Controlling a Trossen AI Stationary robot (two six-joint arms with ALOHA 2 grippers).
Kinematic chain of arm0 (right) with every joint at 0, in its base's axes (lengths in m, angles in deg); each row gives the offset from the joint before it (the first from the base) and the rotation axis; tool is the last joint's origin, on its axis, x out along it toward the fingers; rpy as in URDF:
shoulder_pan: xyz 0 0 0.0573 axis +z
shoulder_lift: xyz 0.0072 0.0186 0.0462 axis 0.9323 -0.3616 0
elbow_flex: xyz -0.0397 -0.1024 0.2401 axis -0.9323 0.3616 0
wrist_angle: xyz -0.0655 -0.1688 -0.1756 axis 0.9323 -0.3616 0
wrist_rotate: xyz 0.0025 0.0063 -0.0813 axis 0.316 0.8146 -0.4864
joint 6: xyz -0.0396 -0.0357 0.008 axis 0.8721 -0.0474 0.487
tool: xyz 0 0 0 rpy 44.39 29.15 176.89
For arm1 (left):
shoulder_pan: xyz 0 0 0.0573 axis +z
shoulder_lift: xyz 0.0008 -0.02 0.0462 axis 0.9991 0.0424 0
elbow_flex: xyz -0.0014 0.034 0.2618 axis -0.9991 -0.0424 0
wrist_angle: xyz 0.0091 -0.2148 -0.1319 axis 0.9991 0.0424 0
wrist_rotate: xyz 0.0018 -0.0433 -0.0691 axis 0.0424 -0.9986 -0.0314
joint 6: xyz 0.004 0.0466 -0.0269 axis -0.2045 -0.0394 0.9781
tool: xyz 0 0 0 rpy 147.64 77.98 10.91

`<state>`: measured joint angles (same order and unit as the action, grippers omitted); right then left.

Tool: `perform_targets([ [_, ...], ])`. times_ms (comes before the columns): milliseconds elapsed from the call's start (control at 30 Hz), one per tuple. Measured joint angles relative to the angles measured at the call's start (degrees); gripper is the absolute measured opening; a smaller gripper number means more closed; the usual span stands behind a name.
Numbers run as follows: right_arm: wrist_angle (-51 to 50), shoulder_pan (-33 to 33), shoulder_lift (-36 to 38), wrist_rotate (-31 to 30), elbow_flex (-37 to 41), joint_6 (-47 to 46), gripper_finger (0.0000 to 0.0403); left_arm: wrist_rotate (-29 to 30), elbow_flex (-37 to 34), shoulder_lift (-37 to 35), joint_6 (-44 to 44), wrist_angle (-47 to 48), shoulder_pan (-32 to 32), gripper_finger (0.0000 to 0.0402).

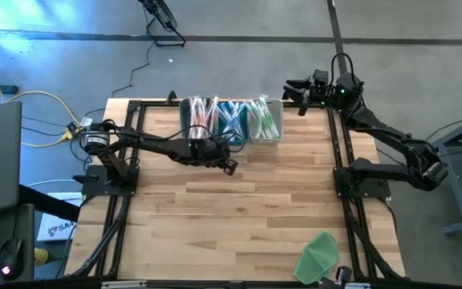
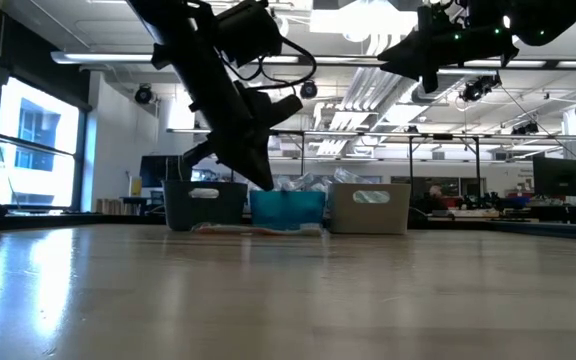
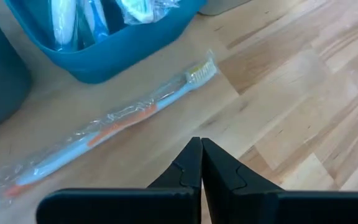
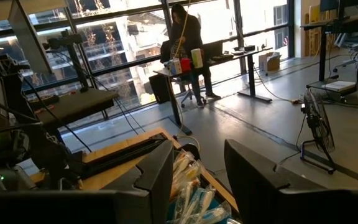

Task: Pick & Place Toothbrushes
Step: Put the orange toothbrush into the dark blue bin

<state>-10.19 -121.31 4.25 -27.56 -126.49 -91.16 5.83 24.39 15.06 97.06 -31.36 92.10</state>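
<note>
- Hovering with left gripper [image 3: 201, 163] pressed together, empty, nearer arm.
- Lying at its 11 o'clock on the counter [image 3: 291, 93]: wrapped toothbrush [image 3: 114, 121], beside blue bin [image 3: 104, 53], long axis running 8-to-2.
- Waiting high with right gripper [image 4: 197, 180] spread.

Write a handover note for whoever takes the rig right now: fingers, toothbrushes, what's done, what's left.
Left gripper: fingers shut, empty, low over the table in front of the blue bin.
Right gripper: fingers open, empty, raised at the table's far right corner, waiting.
Toothbrushes: one wrapped toothbrush lies loose on the wood beside the blue bin. The rest stand bagged in the three bins at the far edge.
Done: most brushes are binned.
Left: pick up the loose brush and bin it. A green sheet lies at the near right edge, untouched.
</note>
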Motion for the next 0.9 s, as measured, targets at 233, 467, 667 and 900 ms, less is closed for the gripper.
perform_targets([
  [233, 0.00, 0.00, 0.00, -0.05, 0.00, 0.01, 0.0136, 0.86, 0.00, 0.00, 0.19, 0.02, -0.02, 0.0000],
  [467, -0.01, 0.00, 0.00, -0.08, 0.00, 0.36, 0.0136, 0.88, 0.00, 0.00, 0.21, 0.02, -0.02, 0.0000],
  [667, -0.01, 0.00, 0.00, -0.10, 0.00, 1.47, 0.0136, 0.86, 0.00, 0.00, 0.21, 0.31, -0.02, 0.0000],
  [900, -0.01, 0.00, 0.00, -0.12, 0.00, 1.47, 0.0136, 0.94, 0.00, 0.00, 0.23, 1.67, -0.02, 0.0000],
])
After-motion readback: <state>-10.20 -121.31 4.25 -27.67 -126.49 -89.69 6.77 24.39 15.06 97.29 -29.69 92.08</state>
